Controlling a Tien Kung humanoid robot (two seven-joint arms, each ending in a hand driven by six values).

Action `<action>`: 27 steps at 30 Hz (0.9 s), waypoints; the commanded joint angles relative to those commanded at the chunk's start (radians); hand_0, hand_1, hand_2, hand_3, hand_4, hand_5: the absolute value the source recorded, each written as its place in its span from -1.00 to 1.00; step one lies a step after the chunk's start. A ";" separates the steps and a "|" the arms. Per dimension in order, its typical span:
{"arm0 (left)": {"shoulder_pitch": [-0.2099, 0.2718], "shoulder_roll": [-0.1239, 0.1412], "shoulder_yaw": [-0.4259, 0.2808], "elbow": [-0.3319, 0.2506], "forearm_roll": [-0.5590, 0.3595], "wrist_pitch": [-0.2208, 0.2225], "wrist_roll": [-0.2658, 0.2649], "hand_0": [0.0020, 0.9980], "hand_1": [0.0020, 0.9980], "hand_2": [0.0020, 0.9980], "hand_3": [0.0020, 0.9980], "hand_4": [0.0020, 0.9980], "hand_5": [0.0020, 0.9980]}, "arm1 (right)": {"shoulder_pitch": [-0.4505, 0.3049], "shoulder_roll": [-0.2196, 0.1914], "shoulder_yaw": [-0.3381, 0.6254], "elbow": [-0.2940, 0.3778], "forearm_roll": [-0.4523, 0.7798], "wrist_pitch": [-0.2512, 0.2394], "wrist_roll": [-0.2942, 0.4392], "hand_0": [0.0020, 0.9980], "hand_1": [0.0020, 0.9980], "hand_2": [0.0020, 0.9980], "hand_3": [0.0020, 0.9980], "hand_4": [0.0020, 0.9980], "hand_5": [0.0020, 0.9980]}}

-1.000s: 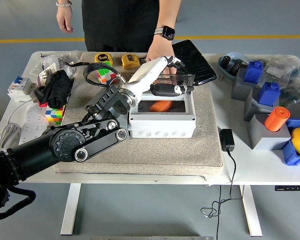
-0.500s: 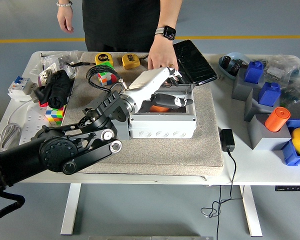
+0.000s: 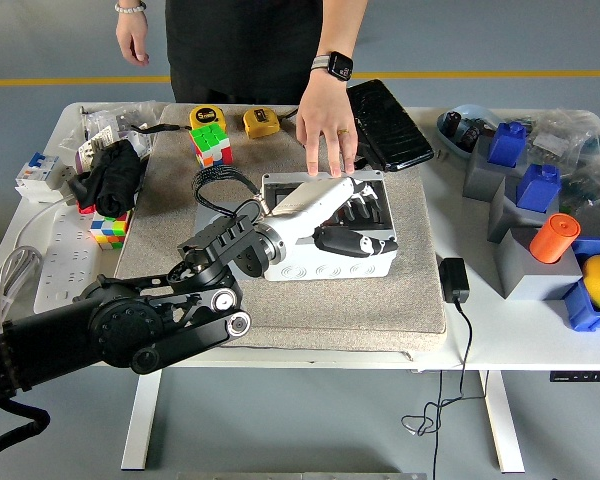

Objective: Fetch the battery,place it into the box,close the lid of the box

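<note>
The robot's left hand (image 3: 355,225), fingers spread flat, presses the clear lid onto the grey plastic box (image 3: 325,262). The battery, likely inside, is hidden; only latching seems left.

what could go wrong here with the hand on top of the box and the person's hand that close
The left hand lies across the grey box, fingers draped over the lid; if the lid sits skewed, pressing may not seat it. The person's hand hovers at the box's far edge and could get bumped. The black cable loop by the wrist might snag on withdrawal.
</note>
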State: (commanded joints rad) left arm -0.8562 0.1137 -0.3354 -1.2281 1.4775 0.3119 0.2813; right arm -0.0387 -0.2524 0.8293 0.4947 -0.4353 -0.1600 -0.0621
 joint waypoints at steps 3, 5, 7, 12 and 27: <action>0.006 0.002 -0.014 -0.013 -0.009 0.015 -0.021 -0.13 0.10 0.19 0.28 0.86 0.13 | 0.000 0.000 -0.001 -0.001 0.001 0.000 0.001 0.25 0.28 0.32 0.18 1.00 0.07; 0.019 0.004 -0.039 -0.025 -0.029 0.034 -0.050 -0.11 0.11 0.19 0.28 0.86 0.13 | 0.000 0.000 -0.002 -0.001 0.001 -0.001 0.001 0.25 0.28 0.32 0.18 1.00 0.07; 0.040 0.008 -0.077 -0.045 -0.066 0.059 -0.091 -0.11 0.11 0.19 0.28 0.86 0.13 | 0.000 0.000 -0.002 0.000 0.002 -0.001 0.002 0.25 0.28 0.32 0.18 1.00 0.07; 0.101 0.027 -0.202 -0.127 -0.249 0.081 -0.197 -0.04 0.21 0.24 0.27 0.86 0.11 | -0.001 0.002 -0.010 -0.005 0.006 0.001 0.001 0.25 0.28 0.32 0.17 0.99 0.07; 0.309 0.067 -0.595 -0.062 -0.674 -0.053 -0.372 0.27 0.29 0.28 0.25 0.85 0.08 | 0.003 0.008 -0.030 -0.033 0.033 0.008 -0.003 0.25 0.28 0.32 0.17 0.99 0.07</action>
State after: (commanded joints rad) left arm -0.5468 0.1807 -0.9300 -1.2897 0.8036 0.2586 -0.0905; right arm -0.0359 -0.2441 0.7997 0.4618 -0.4019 -0.1524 -0.0647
